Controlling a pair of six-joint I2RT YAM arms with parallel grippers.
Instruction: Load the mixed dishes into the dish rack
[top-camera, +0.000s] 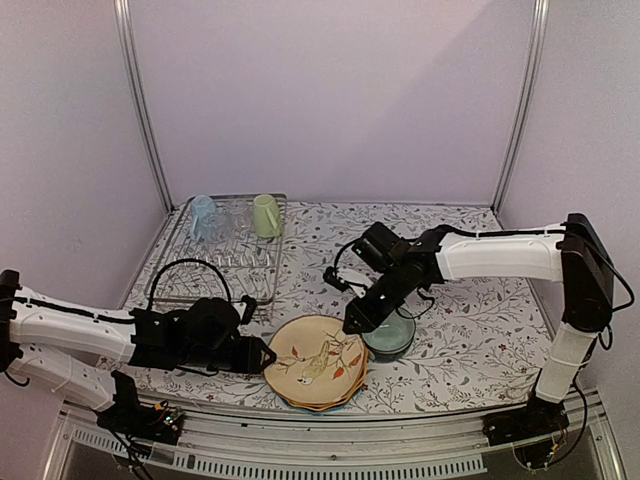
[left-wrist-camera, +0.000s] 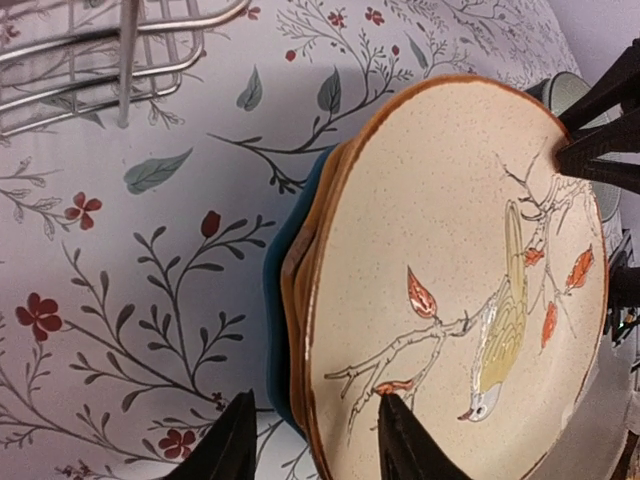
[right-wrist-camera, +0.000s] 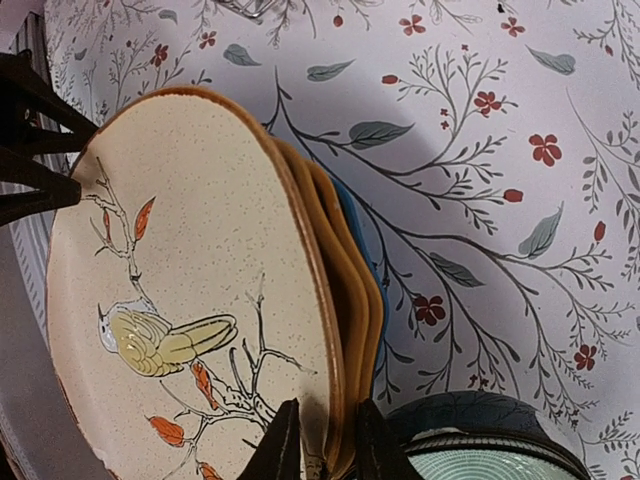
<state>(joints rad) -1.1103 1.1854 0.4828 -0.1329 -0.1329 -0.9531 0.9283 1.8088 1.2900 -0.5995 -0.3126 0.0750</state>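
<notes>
- The dish rack sits at the far left of the flowered tablecloth, a silver wire frame with upright tines.
- Two mugs stand in the rack's back end: the light blue mug on the left and the pale yellow-green mug at the right corner.
- The left gripper lies low over the cloth in front of the rack, at the left edge of the plate stack.
- From its wrist camera, the left gripper has its fingers spread. One is over the cloth and one over the top plate's face, with the plate rims between them. They look released, not pressing on anything.
- The tan bird-patterned plate tops the stack near the front edge of the table, outside the rack. Its face shows a yellow bird on a branch with orange leaves.
- Under it are two orange-brown plates and, lowest, a blue plate, with only their edges showing.
- The right gripper reaches down to the far right rim of the stack.
- Seen from its wrist, the right gripper has its fingers drawn in close, clamped around the rim of the tan bird-patterned plate.
- A teal bowl with a dark outside sits just beside the stack on the right, under the right arm.
</notes>
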